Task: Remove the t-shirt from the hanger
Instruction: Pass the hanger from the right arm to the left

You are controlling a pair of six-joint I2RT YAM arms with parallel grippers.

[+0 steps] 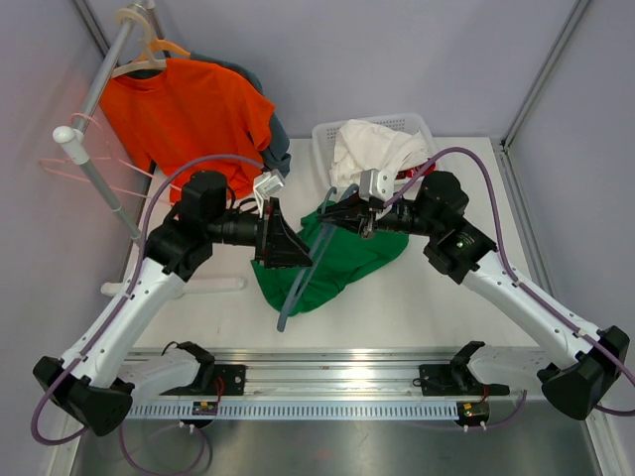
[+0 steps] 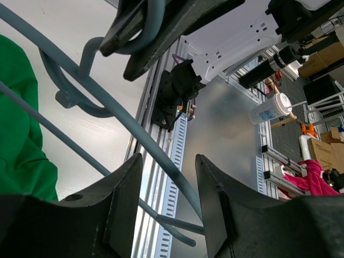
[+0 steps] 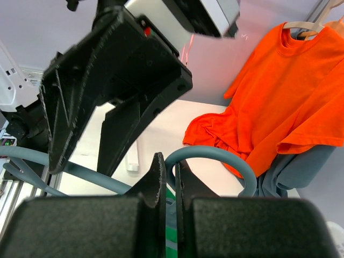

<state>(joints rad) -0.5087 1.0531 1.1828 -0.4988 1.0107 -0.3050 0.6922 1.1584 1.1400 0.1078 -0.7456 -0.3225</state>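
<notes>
A green t-shirt lies crumpled on the table between the two arms, with a blue-grey hanger held in the air above it, its lower end toward the near edge. My right gripper is shut on the hanger's hook, which curls out from between its closed fingers. My left gripper faces it from the left. In the left wrist view its jaws stand apart around one hanger arm, which runs close along the right finger. The green cloth shows at the left edge.
An orange t-shirt hangs on a rack at the back left, a grey garment behind it, pink hangers beside it. A white basket with pale cloth stands at the back. A metal rail runs along the near edge.
</notes>
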